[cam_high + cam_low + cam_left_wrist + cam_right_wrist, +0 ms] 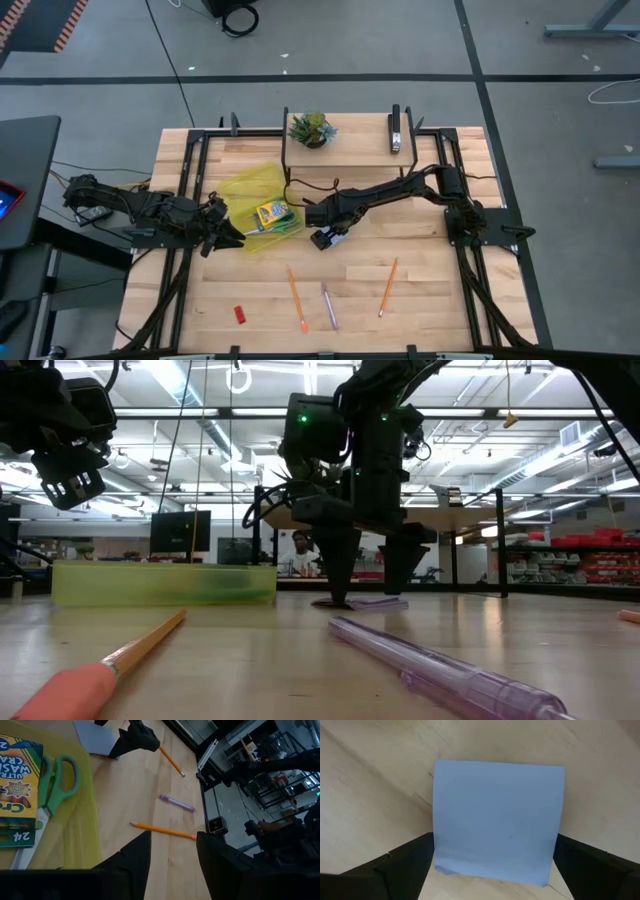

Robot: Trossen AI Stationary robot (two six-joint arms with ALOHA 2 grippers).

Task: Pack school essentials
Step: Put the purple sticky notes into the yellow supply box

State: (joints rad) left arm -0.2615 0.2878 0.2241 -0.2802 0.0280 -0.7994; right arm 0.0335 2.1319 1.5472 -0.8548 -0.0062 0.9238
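Pale wood planks form the table, seen from above with two dark arms reaching in from either side. A translucent yellow-green tray sits left of centre, holding a crayon box and green-handled scissors. The left gripper hovers at the tray's near left corner, its fingers parted and holding nothing. The right gripper is lowered to the table just right of the tray, its fingers spread wide on either side of a pale blue square notepad that lies flat on the wood; the pad is not lifted. Nearer the front edge lie two orange pencils with a purple pen between them, all apart from one another. A small red eraser lies further left. On a raised shelf at the back stand a potted green plant and a black stapler.
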